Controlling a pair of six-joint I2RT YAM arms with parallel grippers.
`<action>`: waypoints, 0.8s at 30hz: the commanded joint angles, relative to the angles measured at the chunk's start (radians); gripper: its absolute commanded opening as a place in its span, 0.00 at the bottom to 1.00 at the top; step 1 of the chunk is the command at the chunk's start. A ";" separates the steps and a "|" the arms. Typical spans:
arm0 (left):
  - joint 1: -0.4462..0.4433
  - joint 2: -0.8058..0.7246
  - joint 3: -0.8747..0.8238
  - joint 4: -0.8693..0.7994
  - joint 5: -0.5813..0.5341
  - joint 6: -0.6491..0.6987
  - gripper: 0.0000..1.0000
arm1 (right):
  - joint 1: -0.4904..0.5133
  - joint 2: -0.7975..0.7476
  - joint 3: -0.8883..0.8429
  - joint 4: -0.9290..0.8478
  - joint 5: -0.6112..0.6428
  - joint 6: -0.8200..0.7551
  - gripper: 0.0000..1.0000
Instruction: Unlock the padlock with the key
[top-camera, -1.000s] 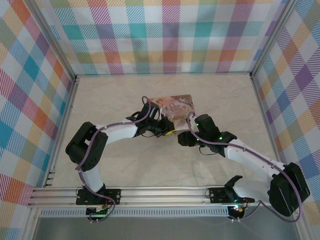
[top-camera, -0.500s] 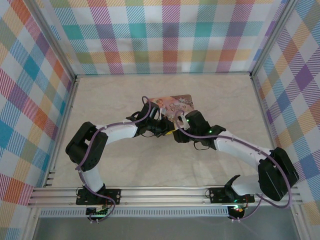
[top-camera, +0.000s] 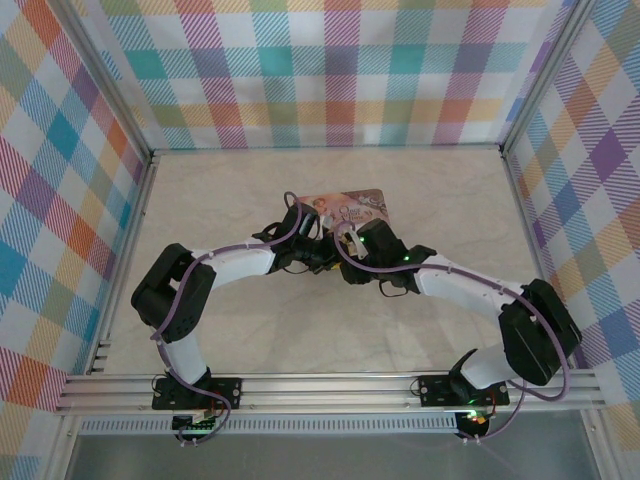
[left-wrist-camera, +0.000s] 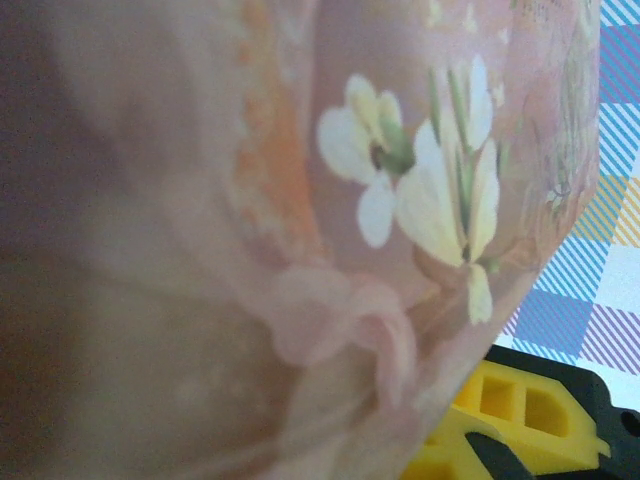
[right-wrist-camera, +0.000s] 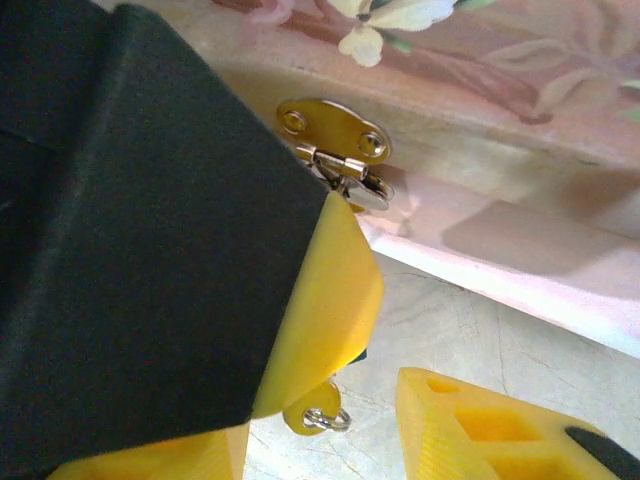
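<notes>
The pink picture tin (top-camera: 352, 208) lies mid-table, and both grippers meet at its near side. My left gripper (top-camera: 325, 252) is shut. In the right wrist view its black, yellow-tipped finger (right-wrist-camera: 320, 290) covers the spot below the tin's gold hasp (right-wrist-camera: 335, 135). A dark blue sliver of the padlock (right-wrist-camera: 358, 352) shows at that finger's edge. The key's small round yellowish head with a steel ring (right-wrist-camera: 320, 415) pokes out beneath. My right gripper (right-wrist-camera: 320, 450) is open around that head without touching it.
The tin's side (left-wrist-camera: 300, 200) sits right against the left wrist camera, with one yellow finger (left-wrist-camera: 520, 410) at the lower right. Plaid walls (top-camera: 320, 70) close the table on three sides. An aluminium rail (top-camera: 320, 385) runs along the near edge.
The right arm has swung left, bringing its gripper up to the left gripper at the tin, and its jaws have narrowed a little. The left arm has not moved.
</notes>
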 joint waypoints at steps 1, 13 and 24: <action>-0.005 -0.033 0.039 0.015 0.050 -0.020 0.02 | 0.009 0.015 0.034 0.002 0.013 -0.017 0.42; -0.004 -0.036 0.033 0.015 0.048 -0.019 0.02 | 0.011 0.029 0.029 0.021 -0.012 -0.017 0.00; -0.002 -0.030 -0.006 0.006 0.001 0.002 0.07 | 0.011 0.058 -0.024 0.078 -0.042 0.005 0.00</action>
